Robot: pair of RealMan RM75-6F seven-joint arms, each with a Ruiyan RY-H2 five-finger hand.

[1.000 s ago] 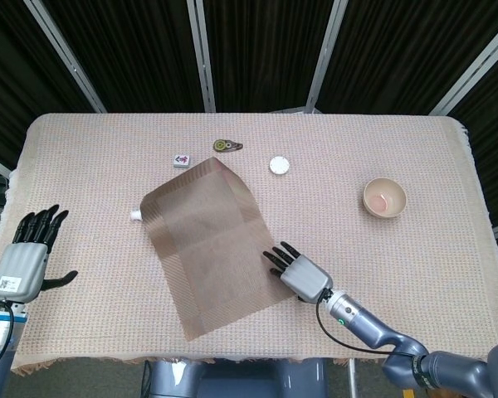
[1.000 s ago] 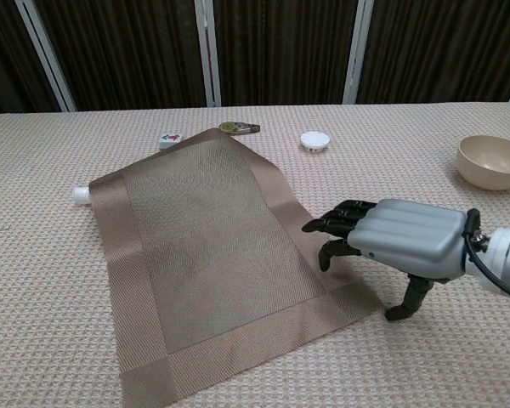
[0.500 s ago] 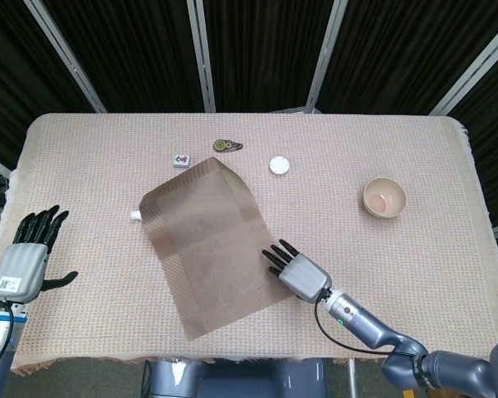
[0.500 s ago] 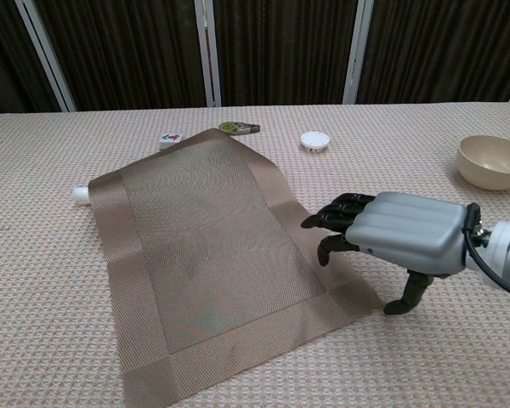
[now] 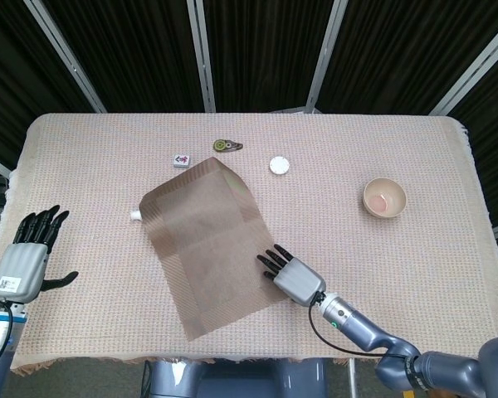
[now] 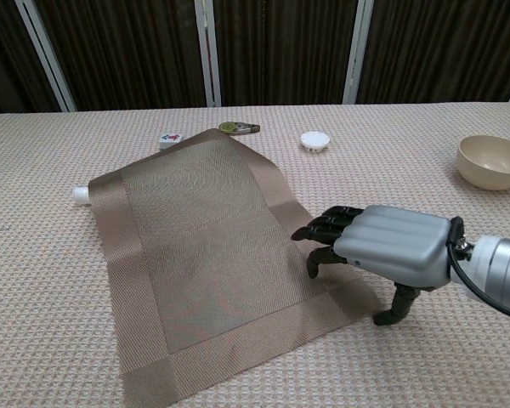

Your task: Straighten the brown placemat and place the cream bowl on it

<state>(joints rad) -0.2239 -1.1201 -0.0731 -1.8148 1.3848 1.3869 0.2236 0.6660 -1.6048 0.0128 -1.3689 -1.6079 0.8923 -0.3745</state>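
Brown placemat (image 5: 209,243) askew at desk (image 5: 108,149) centre, long axis running diagonally toward front edge; right hand (image 5: 289,274) palm down at placemat's right border, fingertips (image 6: 313,231) pressing cloth, nothing gripped; left hand (image 5: 25,259) near desk's left edge, fingers spread, empty; cream bowl (image 5: 385,198) toward right edge, well apart from placemat.
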